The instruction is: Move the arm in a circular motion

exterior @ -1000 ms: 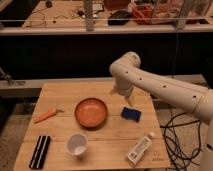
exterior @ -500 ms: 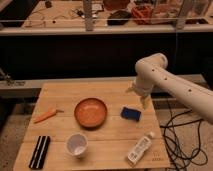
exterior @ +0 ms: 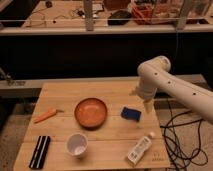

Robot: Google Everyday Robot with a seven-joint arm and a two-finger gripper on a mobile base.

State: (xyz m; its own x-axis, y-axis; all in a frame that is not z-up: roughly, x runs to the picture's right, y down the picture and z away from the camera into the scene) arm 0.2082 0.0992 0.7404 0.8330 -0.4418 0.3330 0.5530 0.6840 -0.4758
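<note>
1. The scene was a dim workshop: a dark cluttered shelf ran across the top of the frame, and a pale wooden bench (exterior: 100, 145) filled the lower half.
2. The pincer (exterior: 147, 105) hung at the right of centre, over the bench's right edge, pointing downward; whether it was spread or pressed together could not be told, and nothing showed as being held.
3. The arm (exterior: 172, 87) was the task's own thing. The pincer was its narrow tip: from there it rose to a rounded elbow in the upper right of the frame, and a thick cream segment sloped off toward the right edge.
4. Just left of the pincer and slightly lower lay a blue block (exterior: 131, 113), apart from it.
5. Further left sat an orange bowl (exterior: 91, 112) at mid-bench, and a carrot (exterior: 45, 115) lay near the left edge.
6. Along the lower part lay a white bottle (exterior: 139, 149) at right, a white cup (exterior: 77, 145) left of centre and a black remote (exterior: 40, 151) at far left.
7. Progress could not be read from one pose. My judgement was that the arm stood somewhere on its loop's right side, with the circling left to finish. No object needed touching.
</note>
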